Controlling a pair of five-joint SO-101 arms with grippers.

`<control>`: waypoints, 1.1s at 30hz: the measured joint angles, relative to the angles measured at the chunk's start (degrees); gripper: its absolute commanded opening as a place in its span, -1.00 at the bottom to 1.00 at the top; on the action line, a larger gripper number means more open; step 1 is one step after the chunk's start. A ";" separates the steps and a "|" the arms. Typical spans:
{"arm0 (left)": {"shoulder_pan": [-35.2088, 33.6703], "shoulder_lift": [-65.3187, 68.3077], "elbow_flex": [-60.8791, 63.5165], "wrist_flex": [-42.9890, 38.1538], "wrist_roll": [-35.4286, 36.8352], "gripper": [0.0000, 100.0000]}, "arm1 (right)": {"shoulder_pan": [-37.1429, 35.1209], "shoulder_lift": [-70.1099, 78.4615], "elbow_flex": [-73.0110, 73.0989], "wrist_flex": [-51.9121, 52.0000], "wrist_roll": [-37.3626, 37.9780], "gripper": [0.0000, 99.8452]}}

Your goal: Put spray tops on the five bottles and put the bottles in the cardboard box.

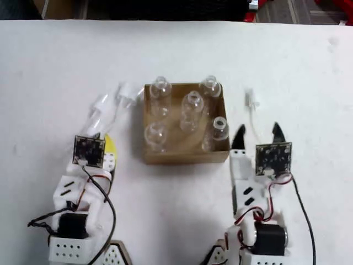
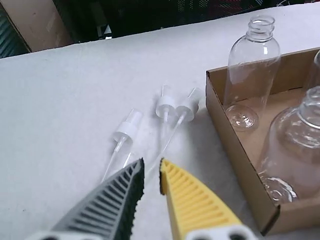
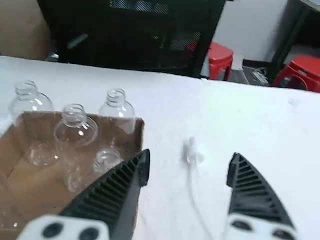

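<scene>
five bottles stood upright in the cardboard box at mid table, necks bare (no tops fitted). four spray tops lay on the white table just left of the box, tubes pointing toward the left gripper. its grey + yellow fingers were a narrow gap apart, nothing btwn. lone spray top lay right of the box. right gripper was spread wide, empty, w/ the tube running btwn its black fingers.
</scene>
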 measured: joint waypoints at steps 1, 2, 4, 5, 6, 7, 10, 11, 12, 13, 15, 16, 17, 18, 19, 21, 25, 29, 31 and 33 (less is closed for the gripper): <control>-0.09 0.00 0.00 0.00 0.00 -0.88 | 1.41 0.00 0.00 1.85 0.00 -0.82; -0.26 0.00 0.00 0.00 0.00 -0.88 | 3.16 0.00 0.00 3.69 0.00 -0.90; -0.26 0.00 0.00 0.00 0.00 -0.88 | 6.77 0.09 0.00 6.95 0.00 -0.98; -0.26 0.00 0.00 0.00 0.00 -0.88 | 8.09 0.00 0.00 8.09 0.00 -0.95; -0.26 0.00 0.00 0.00 0.00 -0.88 | 9.05 0.00 0.18 8.88 0.00 -0.92; -0.44 0.00 -0.09 0.00 0.00 -0.88 | 9.67 0.00 0.97 9.32 0.00 -0.90; -3.34 0.00 -1.23 1.23 0.00 -0.88 | 9.76 0.00 6.42 7.82 0.00 -0.90; -4.57 0.00 -2.02 2.02 0.00 -0.88 | 9.76 0.00 8.62 5.63 0.18 -0.90; -5.98 0.00 -2.73 2.64 0.00 -0.88 | 10.11 0.44 10.81 2.73 0.18 -0.90; -7.21 0.00 -3.52 3.25 0.00 -0.88 | 10.81 0.79 13.01 -0.35 0.18 -0.90; -9.23 0.00 -4.92 3.43 0.00 -0.88 | 12.48 0.44 17.14 -6.33 0.09 -0.90; -10.02 0.00 -5.71 3.52 0.00 -0.88 | 13.01 0.62 18.20 -8.88 0.09 -0.90; -10.64 0.00 -6.42 3.52 0.00 -0.88 | 13.36 0.00 18.37 -10.73 0.09 -0.90; -11.08 0.00 -7.21 3.52 0.00 -0.88 | 13.45 -0.44 18.81 -11.60 0.09 -0.89; -11.52 0.00 -8.09 3.34 0.00 -0.88 | 13.45 0.18 18.99 -11.96 0.09 -0.89; -12.48 0.00 -9.76 1.41 0.00 -0.88 | 13.45 0.53 19.08 -12.31 0.09 -0.89; -14.15 -0.18 -14.33 -0.18 -4.13 -0.88 | 13.45 0.53 19.08 -12.31 0.09 -0.89; -14.33 -0.09 -18.81 -0.18 -12.92 -0.88 | 13.45 0.53 19.08 -12.31 0.09 -0.89; -14.33 -0.18 -20.84 0.18 -15.74 -0.88 | 13.45 0.53 19.08 -12.31 0.09 -0.89; -14.33 -0.26 -22.77 1.41 -16.97 -0.88 | 13.45 0.53 19.08 -12.31 0.09 -0.89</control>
